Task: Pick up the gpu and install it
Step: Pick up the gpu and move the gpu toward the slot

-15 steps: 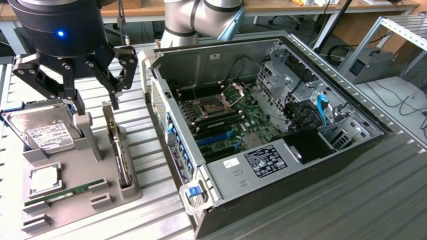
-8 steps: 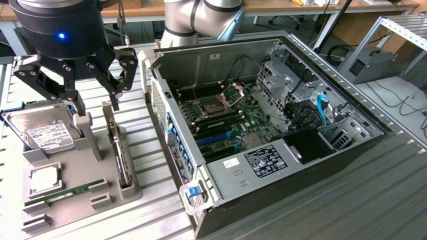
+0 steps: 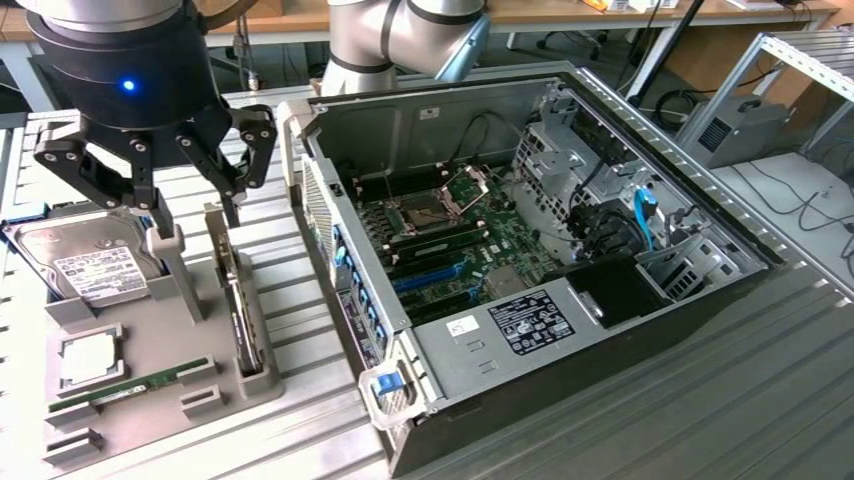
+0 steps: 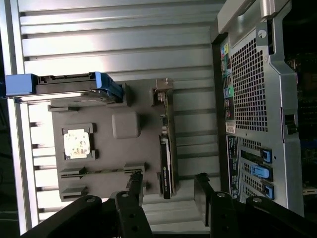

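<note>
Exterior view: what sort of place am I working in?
Probably a robotics lab workbench for PC assembly: an open PC case on a slatted metal table, a parts tray beside it, and desks behind.

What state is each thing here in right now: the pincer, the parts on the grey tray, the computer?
pincer: open, empty, above the tray
gpu: standing on edge in the tray, not gripped
hard drive: seated in the tray
processor chip: lying flat in the tray
memory stick: lying in the tray
computer case: on its side, open, board exposed
</note>
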